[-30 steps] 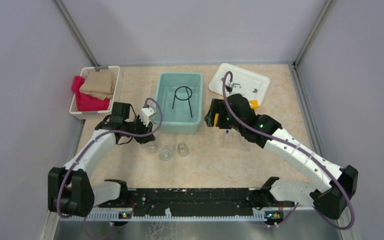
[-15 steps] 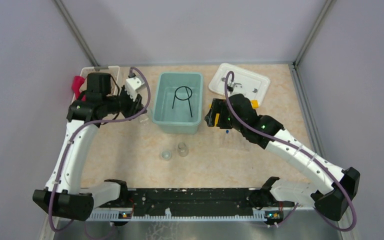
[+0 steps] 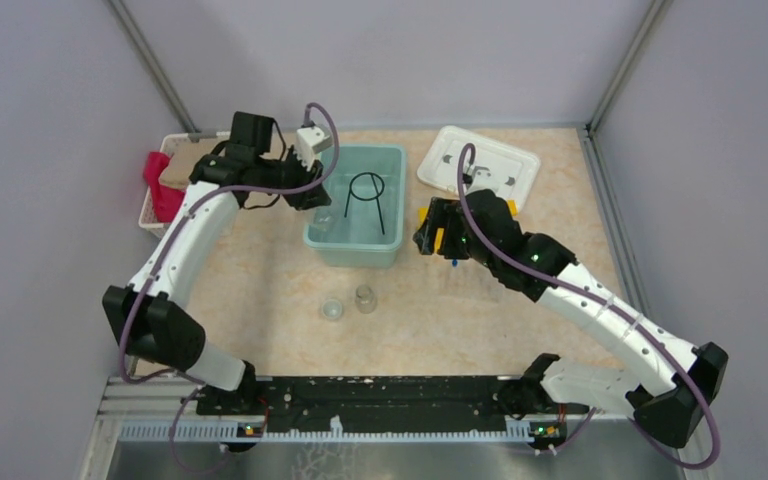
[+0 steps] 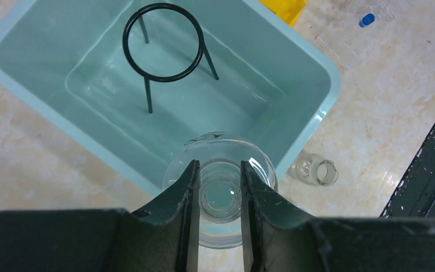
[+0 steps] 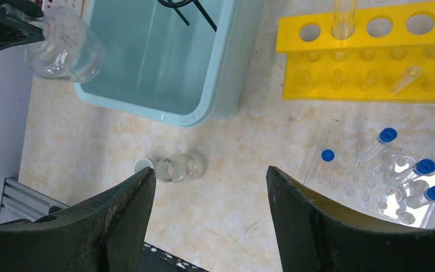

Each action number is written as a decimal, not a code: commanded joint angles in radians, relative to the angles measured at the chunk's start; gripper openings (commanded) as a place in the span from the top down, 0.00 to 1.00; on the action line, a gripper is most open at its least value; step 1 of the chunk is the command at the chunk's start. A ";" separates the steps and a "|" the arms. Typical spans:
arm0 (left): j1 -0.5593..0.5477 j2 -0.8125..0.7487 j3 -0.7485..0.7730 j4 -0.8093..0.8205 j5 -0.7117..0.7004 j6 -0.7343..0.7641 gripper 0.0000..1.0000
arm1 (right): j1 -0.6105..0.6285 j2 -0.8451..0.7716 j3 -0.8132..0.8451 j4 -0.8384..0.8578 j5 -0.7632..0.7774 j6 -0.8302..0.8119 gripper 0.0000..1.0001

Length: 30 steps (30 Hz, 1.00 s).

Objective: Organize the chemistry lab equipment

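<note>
Glass beaker (image 4: 221,198), small & clear, is pinched at the neck btw the left fingers (image 4: 188,192), which are closed nearly all the way onto it. It's held over one rim of the teal bin (image 4: 243,107), partly above the inside; can't tell whether it touches the rim. A black wire ring (image 4: 147,95) w/ straight legs is inside the bin, toward the other end and well apart from the held beaker. Two more clear beakers (image 3: 332,310) (image 3: 365,298) are on the surface (image 3: 260,290), just beside each other, on the near side of the bin & apart from it. The right fingers (image 5: 136,198) are spread wide w/ nothing btw them, up above the surface right of the bin. Below them the yellow tube rack (image 5: 368,56) lies next to the bin, one clear tube (image 5: 342,14) upright in a hole. Other test tubes w/ blue caps (image 5: 387,136) sit in a clear holder (image 5: 340,153) on the near side of the yellow rack, close to it. At the far left a white basket (image 3: 172,141) w/ red & tan cloths is partly hidden by the left arm. A white tray (image 3: 500,155) sits at the far right.
</note>
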 commanded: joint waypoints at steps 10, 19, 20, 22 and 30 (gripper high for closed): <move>-0.062 0.179 -0.008 0.202 -0.032 -0.014 1.00 | -0.003 -0.022 0.025 0.003 0.023 -0.007 0.29; -0.064 0.265 -0.094 0.344 -0.060 0.001 1.00 | -0.003 -0.014 0.020 0.014 0.014 -0.013 0.29; -0.064 0.276 -0.092 0.357 -0.048 -0.003 1.00 | -0.004 -0.013 0.022 0.013 0.013 -0.013 0.29; -0.065 0.292 -0.098 0.390 -0.033 -0.007 1.00 | -0.002 -0.011 0.024 0.011 0.014 -0.014 0.29; -0.066 0.334 -0.156 0.498 -0.054 -0.001 1.00 | -0.004 -0.012 0.045 -0.015 0.016 -0.021 0.29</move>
